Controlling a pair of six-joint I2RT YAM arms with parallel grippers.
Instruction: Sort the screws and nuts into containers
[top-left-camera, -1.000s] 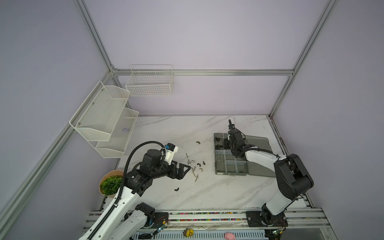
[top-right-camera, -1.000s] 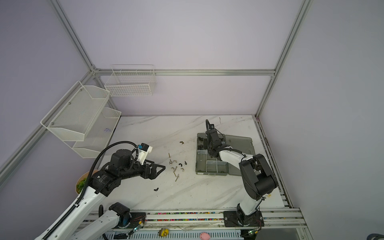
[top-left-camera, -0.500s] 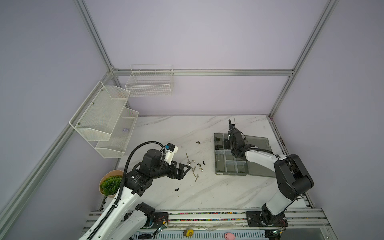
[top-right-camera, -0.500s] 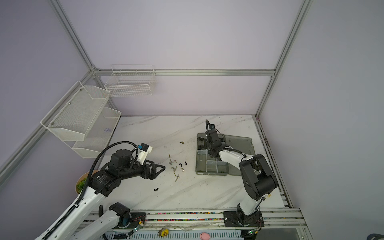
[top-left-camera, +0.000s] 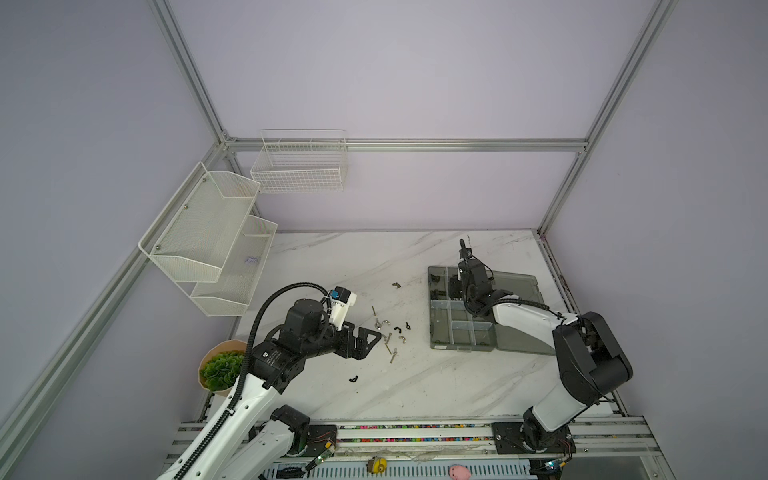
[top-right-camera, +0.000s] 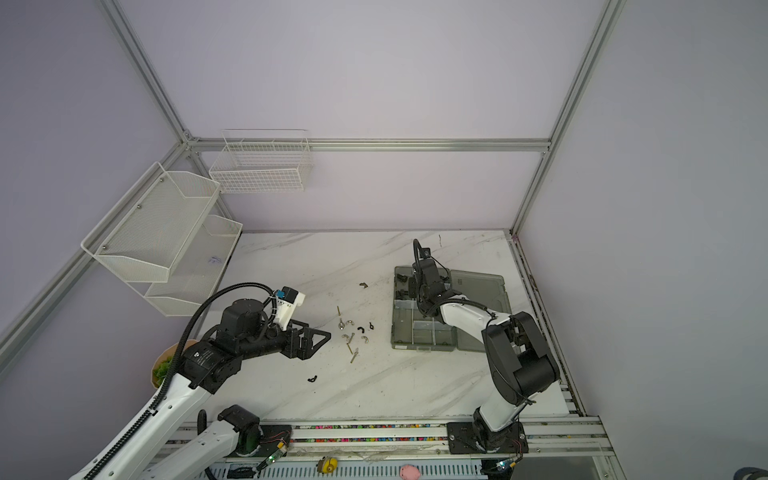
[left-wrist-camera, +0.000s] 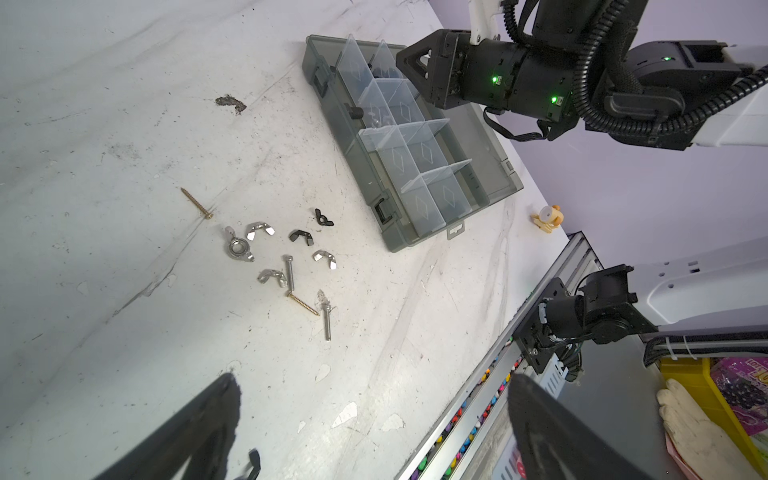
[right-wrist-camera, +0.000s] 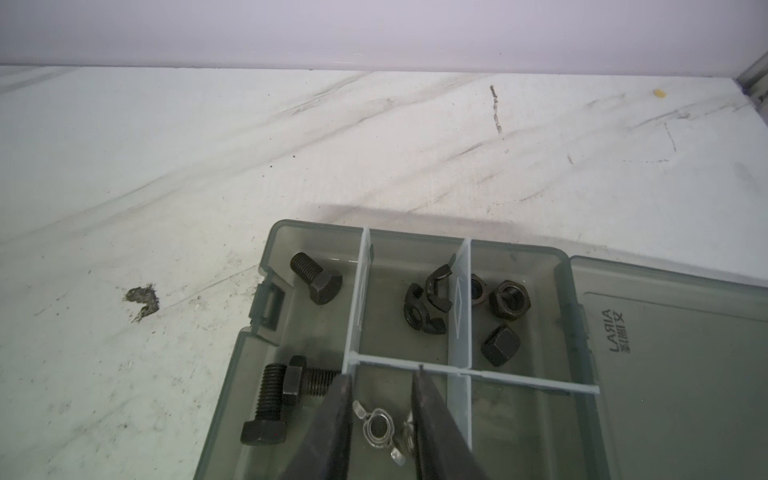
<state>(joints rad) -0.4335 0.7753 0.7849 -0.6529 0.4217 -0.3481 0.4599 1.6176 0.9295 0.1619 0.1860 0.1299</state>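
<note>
Right wrist view: right claw (right-wrist-camera: 383, 372) apart, likely releasing silver wing nuts (right-wrist-camera: 378, 428) into their own box (right-wrist-camera: 582, 266) compartment (right-wrist-camera: 384, 388), kept by type. Left claw (left-wrist-camera: 372, 386) apart, empty. In a top view, loose screws (top-left-camera: 388, 338) on counter (top-left-camera: 332, 257), nine o'clock of box.

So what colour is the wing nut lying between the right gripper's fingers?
Shiny silver. The wing nut shows best in the right wrist view.

Plain lilac walls (top-left-camera: 415, 83), aluminium frame (top-left-camera: 407, 144) along the corners. White marble-look table (top-left-camera: 332, 257), scuffed. Mesh shelves (top-left-camera: 208, 232) on the side wall, well apart from the left pincer (top-left-camera: 371, 344). Wire basket (top-left-camera: 299, 166) on the back wall, far beyond it. Plant (top-left-camera: 220, 370) behind it, at the table edge. Soft even light.
</note>
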